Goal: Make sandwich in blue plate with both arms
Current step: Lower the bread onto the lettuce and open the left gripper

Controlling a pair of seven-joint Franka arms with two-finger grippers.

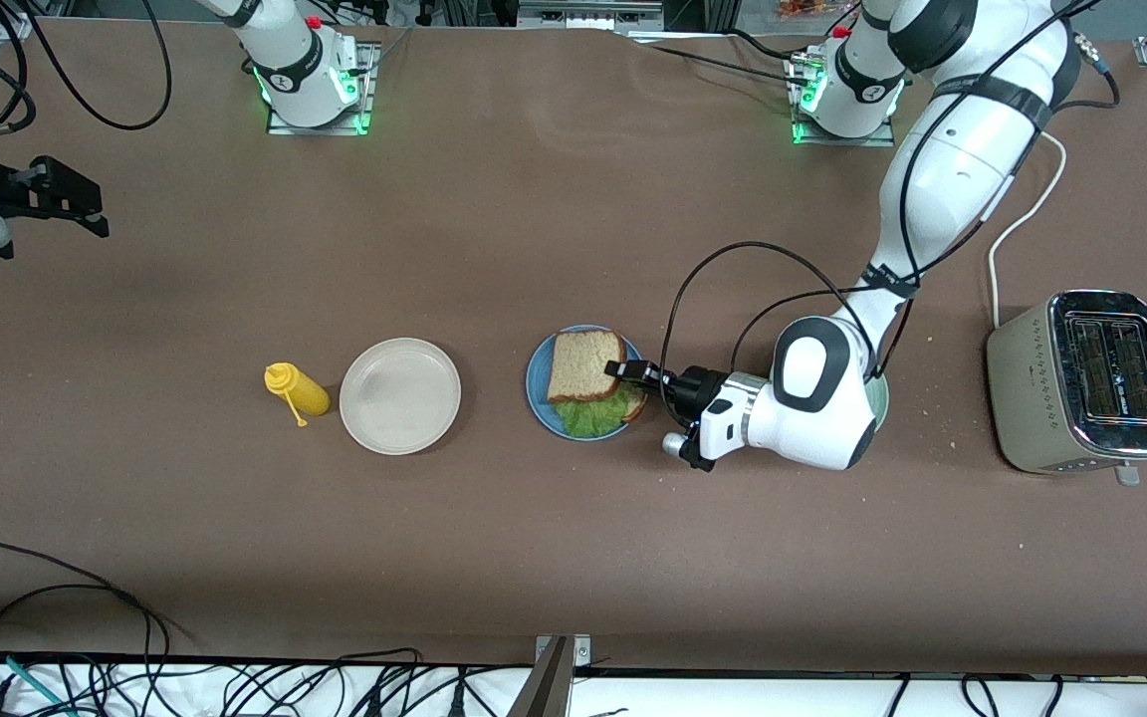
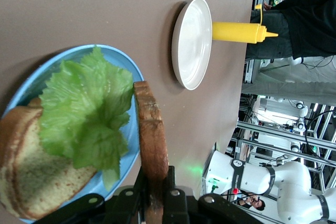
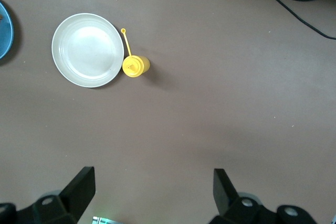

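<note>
The blue plate lies mid-table and holds a brown bread slice with a crinkled green lettuce leaf on top. My left gripper reaches in low from the left arm's end and is shut on the crust edge of a second bread slice. That slice is over the plate's part farther from the front camera, and the lettuce peeks out nearer. My right gripper waits open and empty, high over the right arm's end of the table.
A beige plate lies beside the blue one toward the right arm's end, and a yellow squeeze bottle lies next to it. A toaster stands at the left arm's end. A pale green plate shows under the left arm.
</note>
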